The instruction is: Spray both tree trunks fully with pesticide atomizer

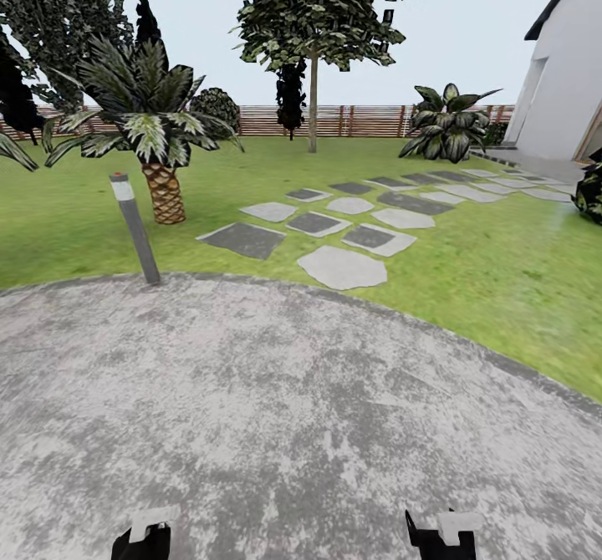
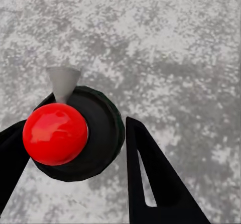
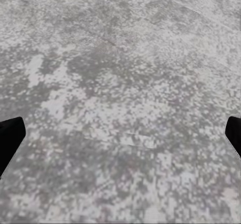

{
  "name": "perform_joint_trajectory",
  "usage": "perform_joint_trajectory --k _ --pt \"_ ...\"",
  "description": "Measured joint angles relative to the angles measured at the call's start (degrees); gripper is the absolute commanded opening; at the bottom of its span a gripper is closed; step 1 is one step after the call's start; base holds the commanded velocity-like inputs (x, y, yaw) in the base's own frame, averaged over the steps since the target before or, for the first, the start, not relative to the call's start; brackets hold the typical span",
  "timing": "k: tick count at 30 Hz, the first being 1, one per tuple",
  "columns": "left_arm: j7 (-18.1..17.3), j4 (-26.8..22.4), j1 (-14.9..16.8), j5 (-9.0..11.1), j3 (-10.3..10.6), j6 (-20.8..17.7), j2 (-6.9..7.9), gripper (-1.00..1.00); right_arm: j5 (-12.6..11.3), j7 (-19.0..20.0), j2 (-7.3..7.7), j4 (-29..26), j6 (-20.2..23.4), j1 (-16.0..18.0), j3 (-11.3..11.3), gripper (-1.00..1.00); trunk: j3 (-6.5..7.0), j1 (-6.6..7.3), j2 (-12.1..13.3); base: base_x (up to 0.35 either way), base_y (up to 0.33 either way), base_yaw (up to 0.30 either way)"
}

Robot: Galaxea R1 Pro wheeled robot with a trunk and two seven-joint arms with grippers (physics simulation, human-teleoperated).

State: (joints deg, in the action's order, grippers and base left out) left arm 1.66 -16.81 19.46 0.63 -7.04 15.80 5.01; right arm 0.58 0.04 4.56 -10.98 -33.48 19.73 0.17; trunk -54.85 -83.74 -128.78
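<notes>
Ahead in head view, I see the tree point(image 1: 313, 8) far across the lawn point(image 1: 468, 251), beyond the paving point(image 1: 276, 409). Left wrist view: left gripper point(image 2: 75, 148) clamps the atomizer point(image 2: 70, 133). Right wrist view: right gripper point(image 3: 120, 133) spread wide, empty.

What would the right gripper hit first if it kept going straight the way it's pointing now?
Most likely the grey speckled pavement. The right gripper is open with nothing between its fingers, and the right wrist view looks straight onto bare paving. How far off that ground lies is unclear.
</notes>
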Motion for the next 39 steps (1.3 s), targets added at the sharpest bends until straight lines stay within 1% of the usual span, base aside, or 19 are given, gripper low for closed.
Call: perform_joint_trajectory --k 5,14,18,29,39 --pt "0.0 0.0 0.0 0.0 0.0 0.0 0.00 -1.00 0.0 0.0 0.00 0.0 0.0 0.0 0.0 1.00 0.00 0.00 0.0 0.340 0.000 -0.010" --pt "0.0 0.0 0.0 0.0 0.0 0.0 0.00 -1.00 0.1 0.0 0.00 0.0 0.0 0.0 0.0 1.00 0.21 0.00 0.0 0.340 0.000 -0.193" --pt "0.0 0.0 0.0 0.0 0.0 0.0 0.00 -1.00 0.1 0.0 0.00 0.0 0.0 0.0 0.0 1.00 0.32 0.00 0.0 0.340 0.000 -0.007" --pt "0.0 0.0 0.0 0.0 0.0 0.0 0.00 -1.00 0.1 0.0 0.00 0.0 0.0 0.0 0.0 1.00 1.21 0.00 0.0 0.340 0.000 0.000" --pt "0.0 0.0 0.0 0.0 0.0 0.0 0.00 -1.00 0.1 0.0 0.00 0.0 0.0 0.0 0.0 1.00 1.32 0.00 0.0 0.340 0.000 0.000"
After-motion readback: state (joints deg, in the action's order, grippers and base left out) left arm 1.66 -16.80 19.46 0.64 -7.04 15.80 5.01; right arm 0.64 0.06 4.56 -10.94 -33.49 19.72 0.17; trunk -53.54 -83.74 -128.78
